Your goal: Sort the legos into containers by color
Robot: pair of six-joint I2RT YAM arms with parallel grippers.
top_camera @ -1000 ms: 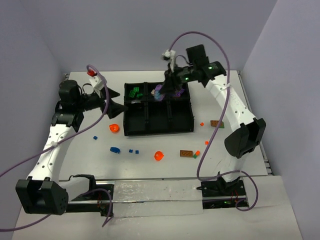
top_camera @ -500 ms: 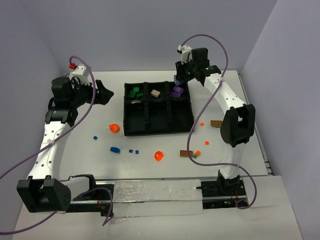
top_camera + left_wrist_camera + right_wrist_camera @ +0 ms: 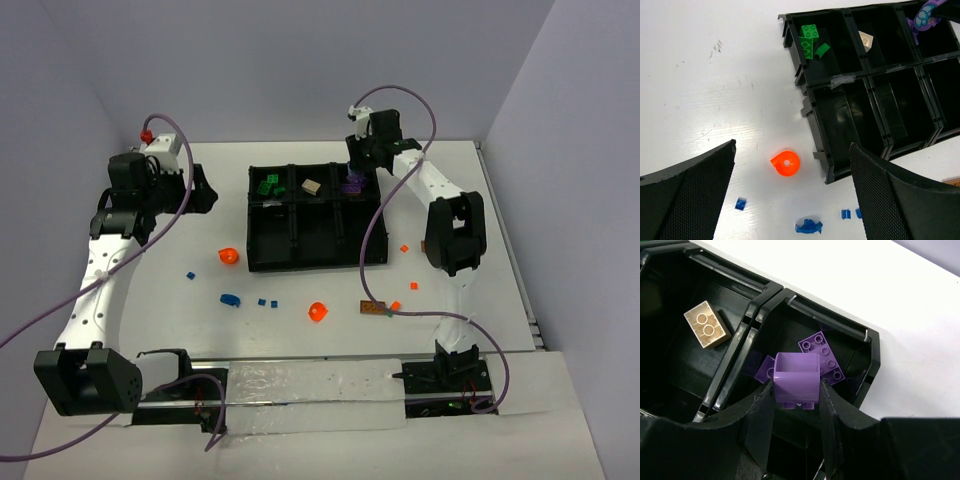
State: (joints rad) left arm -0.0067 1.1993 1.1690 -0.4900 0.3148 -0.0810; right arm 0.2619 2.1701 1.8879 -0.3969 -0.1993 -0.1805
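Observation:
The black tray (image 3: 248,222) holds the containers, two rows of three. Its far-left one has green legos (image 3: 810,40), the far-middle a tan brick (image 3: 706,325), the far-right flat purple plates (image 3: 822,357). My right gripper (image 3: 796,387) hangs just above that far-right compartment, shut on a hollow purple brick (image 3: 797,377); from above it shows at the tray's back right corner (image 3: 357,165). My left gripper (image 3: 792,145) (image 3: 205,190) is open and holds nothing, high over the table left of the tray. An orange round piece (image 3: 786,163) lies below it.
Loose on the white table in front of the tray: a blue curved piece (image 3: 230,298), small blue bits (image 3: 262,301), a second orange round piece (image 3: 319,311), a brown plate (image 3: 374,308) and tiny orange bits (image 3: 404,247). The near three compartments look bare.
My right gripper has carried the purple brick right, from the far-middle compartment to above the far-right one. My left arm has drawn back to the left, away from the tray.

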